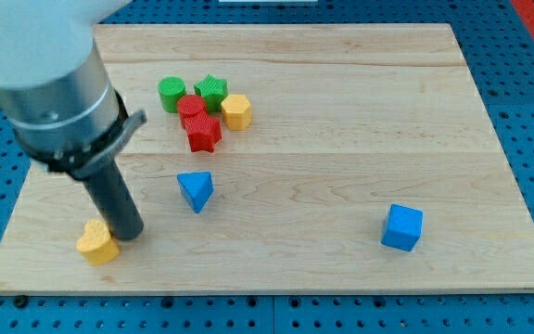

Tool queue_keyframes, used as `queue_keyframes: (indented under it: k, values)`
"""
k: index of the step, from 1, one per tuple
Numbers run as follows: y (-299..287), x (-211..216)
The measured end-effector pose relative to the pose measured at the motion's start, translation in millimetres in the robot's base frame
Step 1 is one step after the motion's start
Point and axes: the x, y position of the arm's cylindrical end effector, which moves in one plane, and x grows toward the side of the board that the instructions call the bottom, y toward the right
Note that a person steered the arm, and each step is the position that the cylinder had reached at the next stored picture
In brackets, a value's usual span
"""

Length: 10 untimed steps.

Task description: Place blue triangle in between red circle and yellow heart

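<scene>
The blue triangle [196, 190] lies left of the board's middle. The red circle [191, 108] sits in a cluster near the view's top left, touching a red star [203, 132] below it. The yellow heart [96, 243] lies at the view's bottom left. My tip [129, 233] rests on the board just right of the yellow heart, touching or almost touching it, and left of and below the blue triangle.
A green circle [171, 94], a green star [211, 91] and a yellow hexagon [236, 111] crowd round the red circle. A blue cube [402, 227] stands at the view's lower right. The wooden board [341, 139] ends close below the heart.
</scene>
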Motion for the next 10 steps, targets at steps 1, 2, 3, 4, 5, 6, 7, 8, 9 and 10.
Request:
queue_keyframes:
  k: [1, 2, 3, 4, 5, 6, 7, 8, 9, 10]
  values:
    - [38.6, 0.6]
    - [45.2, -7.3]
    - [57.8, -15.8]
    - [87.5, -18.8]
    - [83.8, -38.6]
    - [64.4, -59.3]
    - [47.9, -59.3]
    - [31.4, -59.6]
    - [23.8, -66.9]
    - [22.5, -74.4]
